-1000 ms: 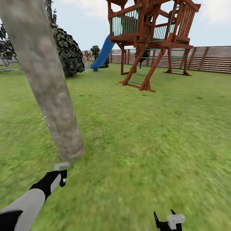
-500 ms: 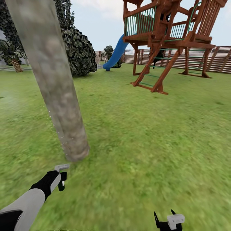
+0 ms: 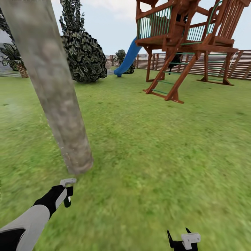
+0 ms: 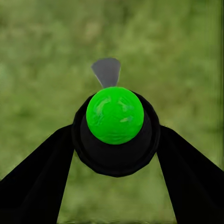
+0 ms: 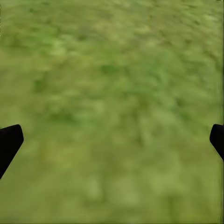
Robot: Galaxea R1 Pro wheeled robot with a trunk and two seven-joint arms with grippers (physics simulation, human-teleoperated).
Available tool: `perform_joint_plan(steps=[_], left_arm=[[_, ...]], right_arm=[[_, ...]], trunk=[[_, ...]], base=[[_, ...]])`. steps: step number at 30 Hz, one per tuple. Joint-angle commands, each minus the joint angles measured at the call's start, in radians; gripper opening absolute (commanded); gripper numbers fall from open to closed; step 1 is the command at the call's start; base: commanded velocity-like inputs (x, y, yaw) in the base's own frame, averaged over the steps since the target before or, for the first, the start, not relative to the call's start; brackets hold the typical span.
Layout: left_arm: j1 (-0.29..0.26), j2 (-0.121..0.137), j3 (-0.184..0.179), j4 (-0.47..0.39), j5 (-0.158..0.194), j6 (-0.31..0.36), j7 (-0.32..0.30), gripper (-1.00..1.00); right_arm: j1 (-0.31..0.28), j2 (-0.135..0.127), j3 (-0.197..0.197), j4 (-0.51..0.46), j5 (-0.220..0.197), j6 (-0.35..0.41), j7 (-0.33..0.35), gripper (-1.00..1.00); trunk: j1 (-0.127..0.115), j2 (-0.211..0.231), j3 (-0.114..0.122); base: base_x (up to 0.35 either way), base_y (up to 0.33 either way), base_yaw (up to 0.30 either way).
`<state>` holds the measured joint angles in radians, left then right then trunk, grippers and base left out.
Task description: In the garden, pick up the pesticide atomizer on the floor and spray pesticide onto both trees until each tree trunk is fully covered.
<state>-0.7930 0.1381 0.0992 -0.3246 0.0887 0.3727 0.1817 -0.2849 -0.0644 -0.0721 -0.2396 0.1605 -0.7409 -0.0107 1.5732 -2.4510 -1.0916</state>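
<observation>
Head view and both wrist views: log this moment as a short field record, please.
setting: grass lawn, wooden fence, play tower with blue slide
nearest tree trunk: leaning, just ahead of left gripper
left gripper: shut on atomizer, green and black, grey nozzle
right gripper: open, over grass
spray: faint whitish specks along the trunk's near edge

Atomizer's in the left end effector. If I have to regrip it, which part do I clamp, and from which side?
Clamp the round black collar of the pesticide atomizer, one finger on each flank, as the left end effector holds it now. The round shape seats evenly between the fingers. Approach from the side opposite the grey nozzle, which probably leaves the spray path toward the tree trunk free.
</observation>
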Motion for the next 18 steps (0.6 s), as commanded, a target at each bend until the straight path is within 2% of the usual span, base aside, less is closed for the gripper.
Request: perform_joint_plan(steps=[1,6,13,18], left_arm=[[0.000,-0.001,0.000,0.000,-0.001,0.000,-0.001,-1.00],[0.000,-0.001,0.000,-0.001,0.000,0.000,-0.001,-1.00],[0.000,-0.002,0.001,-0.002,0.001,0.000,0.000,-1.00],[0.000,-0.002,0.001,-0.002,0.002,0.000,0.000,-1.00]], right_arm=[[0.000,0.000,0.000,0.000,0.000,0.000,0.000,1.00],[0.000,0.000,0.000,0.000,0.000,0.000,0.000,1.00],[0.000,0.000,0.000,0.000,0.001,0.000,0.000,1.00],[0.000,0.000,0.000,0.000,0.000,0.000,0.001,1.00]], trunk=[[0.000,0.000,0.000],[0.000,0.000,0.000],[0.000,0.000,0.000],[0.000,0.000,0.000]], base=[[0.000,-0.269,0.241],[0.024,-0.268,0.269],[0.162,-0.248,0.265],[0.171,-0.244,0.042]])
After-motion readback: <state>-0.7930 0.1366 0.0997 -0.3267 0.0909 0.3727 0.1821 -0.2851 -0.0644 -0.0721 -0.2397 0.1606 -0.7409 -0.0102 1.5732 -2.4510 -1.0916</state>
